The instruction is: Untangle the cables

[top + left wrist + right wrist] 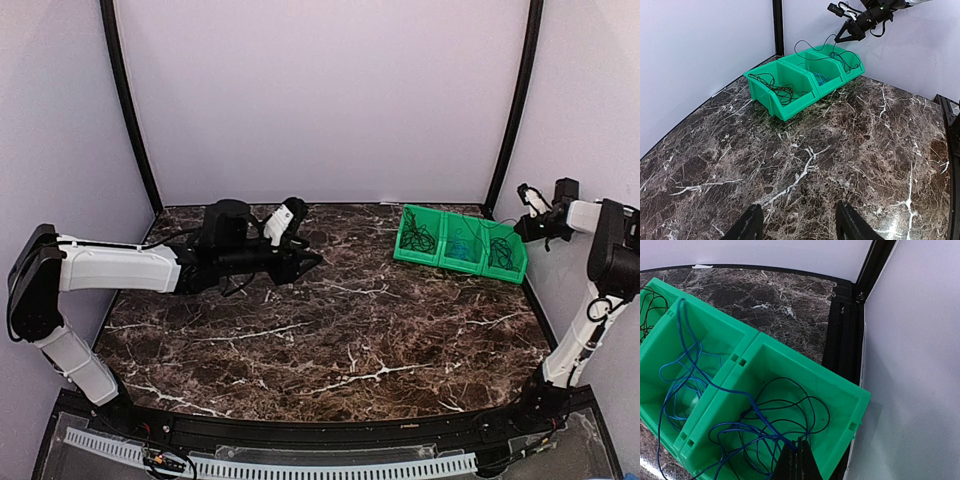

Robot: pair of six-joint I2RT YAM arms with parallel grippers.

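The cables lie in a green three-compartment bin [404, 250] at the table's back right. Black cables [780, 91] fill its left compartment and blue cables [675, 390] its middle one. The right compartment holds black loops [828, 415] mixed with blue. My right gripper [797, 443] hangs above the right compartment, shut on a blue cable [763, 420] that loops over the middle compartment and back over the divider. It also shows in the top view [521, 229] and the left wrist view [845, 35]. My left gripper [800, 225] is open and empty, well above bare marble, far left of the bin [771, 102].
The dark marble table [330, 340] is walled in by white panels with black corner posts [508, 100]. The bin sits close to the right back corner post [845, 325]. The left arm [120, 268] stretches across the left back part of the table.
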